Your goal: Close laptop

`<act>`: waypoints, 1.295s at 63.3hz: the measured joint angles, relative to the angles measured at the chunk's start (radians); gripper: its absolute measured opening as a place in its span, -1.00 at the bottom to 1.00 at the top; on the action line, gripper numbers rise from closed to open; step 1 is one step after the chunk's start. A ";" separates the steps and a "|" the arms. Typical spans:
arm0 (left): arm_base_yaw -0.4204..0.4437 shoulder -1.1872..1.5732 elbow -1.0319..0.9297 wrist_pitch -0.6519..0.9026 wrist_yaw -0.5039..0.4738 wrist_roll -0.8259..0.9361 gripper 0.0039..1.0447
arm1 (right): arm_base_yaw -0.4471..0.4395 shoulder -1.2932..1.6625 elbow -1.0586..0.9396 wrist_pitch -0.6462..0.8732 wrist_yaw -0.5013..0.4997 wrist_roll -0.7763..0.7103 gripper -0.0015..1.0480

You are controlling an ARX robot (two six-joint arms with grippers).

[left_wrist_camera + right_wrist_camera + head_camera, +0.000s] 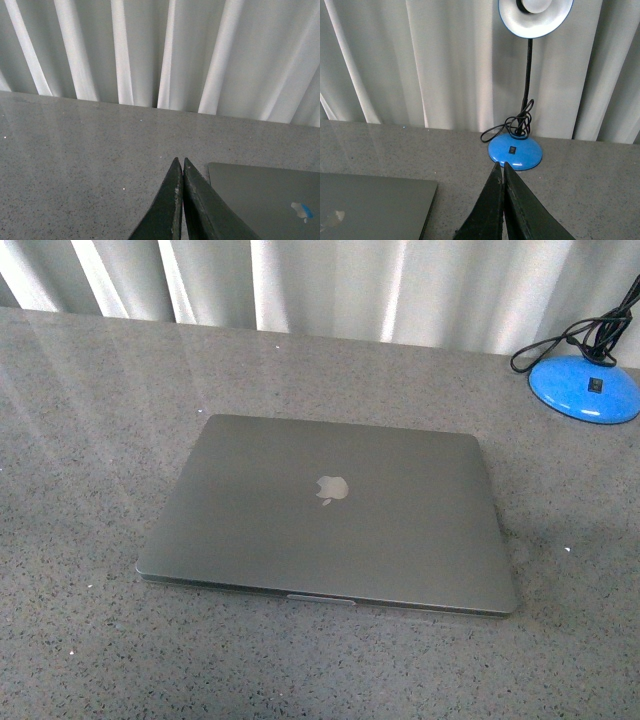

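Note:
The laptop (330,515) lies shut and flat on the grey speckled table (80,440), its space-grey lid up with the silver apple logo showing. Neither gripper shows in the front view. In the left wrist view my left gripper (180,162) is shut and empty, held above the table beside a corner of the laptop (270,200). In the right wrist view my right gripper (500,166) is shut and empty, with the laptop's corner (375,202) to one side of it.
A blue-based desk lamp (585,387) with a coiled black cord stands at the table's back right; it shows in the right wrist view (515,149) just beyond my right gripper. White curtains (320,280) hang behind the table's far edge.

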 joint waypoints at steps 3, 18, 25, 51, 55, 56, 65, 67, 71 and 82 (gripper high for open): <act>0.000 -0.034 0.000 -0.031 0.000 0.000 -0.94 | 0.000 -0.037 0.000 -0.035 0.000 0.000 -0.98; 0.000 -0.192 0.000 -0.179 0.000 0.000 -0.94 | 0.000 -0.175 -0.001 -0.165 0.000 0.000 -0.98; 0.000 -0.249 0.000 -0.233 0.000 0.000 -0.94 | 0.000 -0.227 -0.001 -0.215 0.000 0.000 -0.98; 0.000 -0.402 0.000 -0.385 0.000 0.000 -0.94 | 0.000 -0.365 -0.001 -0.352 0.000 0.000 -0.98; 0.000 -0.418 0.000 -0.401 0.000 0.000 -0.94 | 0.000 -0.381 -0.001 -0.368 0.000 0.000 -0.98; 0.000 -0.423 0.000 -0.406 0.000 0.000 -0.94 | 0.000 -0.383 -0.001 -0.370 0.000 0.000 -0.98; 0.000 -0.500 0.000 -0.502 0.000 0.000 -0.94 | 0.000 -0.541 -0.001 -0.542 0.000 0.003 -0.98; 0.000 -0.554 0.000 -0.574 0.001 0.000 -0.94 | 0.000 -0.552 0.000 -0.542 0.000 0.004 -0.98; 0.000 -0.604 0.000 -0.598 0.000 0.000 -0.94 | 0.000 -0.554 0.000 -0.546 0.001 0.007 -0.98; 0.000 -0.614 0.000 -0.604 0.000 0.000 -0.74 | 0.000 -0.554 0.000 -0.547 0.000 0.007 -0.88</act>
